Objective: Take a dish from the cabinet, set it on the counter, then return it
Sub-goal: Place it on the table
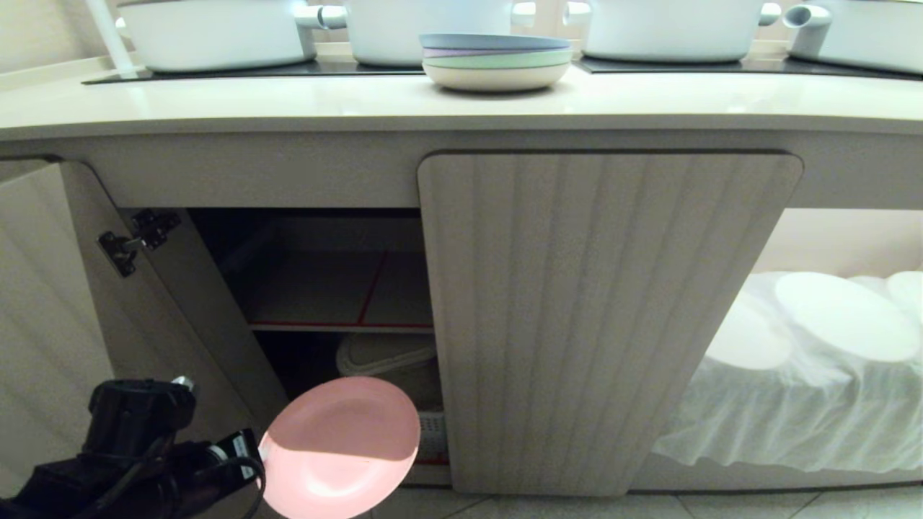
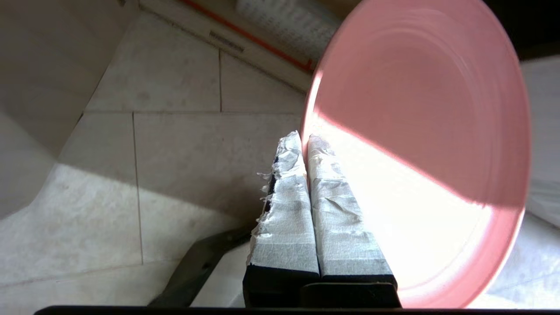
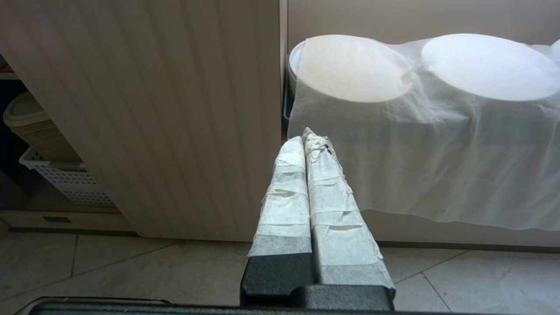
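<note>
Pink dish (image 1: pixel 339 447) out of the cabinet (image 1: pixel 609 317), counter (image 1: pixel 360 101) high above it

Left gripper (image 2: pixel 305 141) is clamped on the dish's rim down near the floor, dish tilted; so it's a long lift straight up. Right gripper (image 3: pixel 309 139) closed, empty, parked.

The left gripper (image 1: pixel 259 450) is held low at the head view's lower left, fingers pinched on the dish (image 1: pixel 340 445). The right gripper (image 3: pixel 306 135) is kept level, fingers pressed together.
</note>
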Motion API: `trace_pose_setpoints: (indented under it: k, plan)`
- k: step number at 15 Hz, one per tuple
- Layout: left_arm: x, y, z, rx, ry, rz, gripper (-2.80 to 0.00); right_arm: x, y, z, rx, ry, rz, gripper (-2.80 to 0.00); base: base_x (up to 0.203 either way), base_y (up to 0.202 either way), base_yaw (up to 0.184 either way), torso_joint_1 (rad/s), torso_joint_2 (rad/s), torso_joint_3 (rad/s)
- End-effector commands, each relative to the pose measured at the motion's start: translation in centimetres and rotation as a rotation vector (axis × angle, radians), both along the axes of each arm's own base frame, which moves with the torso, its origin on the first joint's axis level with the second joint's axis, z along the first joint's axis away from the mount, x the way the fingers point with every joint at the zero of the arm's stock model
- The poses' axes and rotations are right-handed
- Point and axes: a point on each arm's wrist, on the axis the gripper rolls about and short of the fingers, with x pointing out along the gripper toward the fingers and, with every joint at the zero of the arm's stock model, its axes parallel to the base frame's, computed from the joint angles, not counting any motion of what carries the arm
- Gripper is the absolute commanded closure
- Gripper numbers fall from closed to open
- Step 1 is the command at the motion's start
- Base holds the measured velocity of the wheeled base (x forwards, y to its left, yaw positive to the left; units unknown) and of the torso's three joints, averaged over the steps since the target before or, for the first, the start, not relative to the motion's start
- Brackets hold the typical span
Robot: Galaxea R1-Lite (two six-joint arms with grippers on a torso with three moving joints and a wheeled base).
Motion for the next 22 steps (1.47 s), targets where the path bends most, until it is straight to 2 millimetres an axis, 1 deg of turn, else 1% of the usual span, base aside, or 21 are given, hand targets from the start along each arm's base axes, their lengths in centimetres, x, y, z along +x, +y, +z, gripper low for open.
trace_pose_setpoints:
  k: [1,7,10,13,17,22]
  plan:
    - [-1.1,0.2,0.0,-0.007,0.001,-0.001,0.0,0.0,0.0,0.0,0.0,0.0,0.001,0.0,0.0,0.0,0.0,0.0,0.0,0.0]
    - [-3.3,0.5,-0.1,-0.009,0.009,-0.003,0.0,0.0,0.0,0.0,0.0,0.0,0.001,0.0,0.0,0.0,0.0,0.0,0.0,0.0]
    - [-4.1,0.6,0.0,-0.02,0.0,-0.011,0.0,0.0,0.0,0.0,0.0,0.0,0.001,0.0,0.0,0.0,0.0,0.0,0.0,0.0]
    - [-4.3,0.6,0.2,-0.048,-0.012,0.015,0.0,0.0,0.0,0.0,0.0,0.0,0.001,0.0,0.0,0.0,0.0,0.0,0.0,0.0]
    - [-5.3,0.5,0.7,-0.079,-0.032,0.006,0.0,0.0,0.0,0.0,0.0,0.0,0.001,0.0,0.0,0.0,0.0,0.0,0.0,0.0]
    - [-5.8,0.4,0.7,-0.078,-0.018,-0.004,0.0,0.0,0.0,0.0,0.0,0.0,0.001,0.0,0.0,0.0,0.0,0.0,0.0,0.0]
